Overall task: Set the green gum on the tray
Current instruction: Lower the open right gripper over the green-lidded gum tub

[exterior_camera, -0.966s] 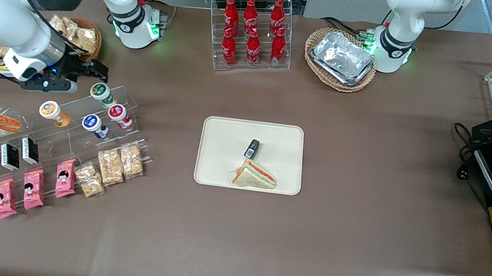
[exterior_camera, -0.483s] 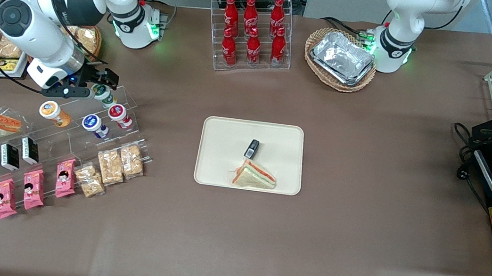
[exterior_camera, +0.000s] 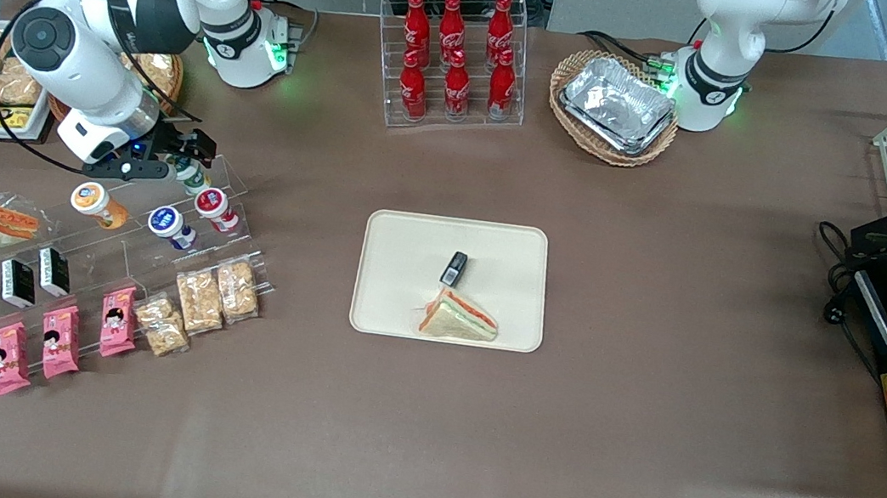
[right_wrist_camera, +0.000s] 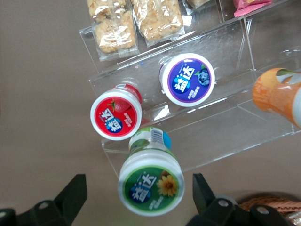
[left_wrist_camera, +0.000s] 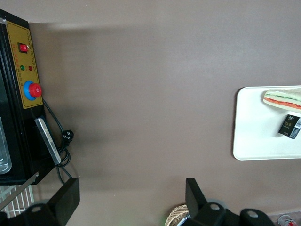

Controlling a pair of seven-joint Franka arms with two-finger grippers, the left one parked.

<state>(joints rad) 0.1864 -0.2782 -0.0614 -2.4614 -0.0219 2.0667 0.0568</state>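
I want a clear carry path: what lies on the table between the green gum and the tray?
Front view: the clear rack's edge, with the red-lidded gum close by, then bare tabletop between the green gum, at the gripper, and the tray.

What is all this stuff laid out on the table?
green gum: one, green lid, top step of clear rack
other gum bottles: three, red, blue, orange lids, same rack
tray: one, cream, mid-table, holding a sandwich and a small black pack
cola bottles: six, red, clear stand
foil trays: silver, wicker basket
pink snack packs: three, nearest camera
end effector: one, black, open, straddling the green gum
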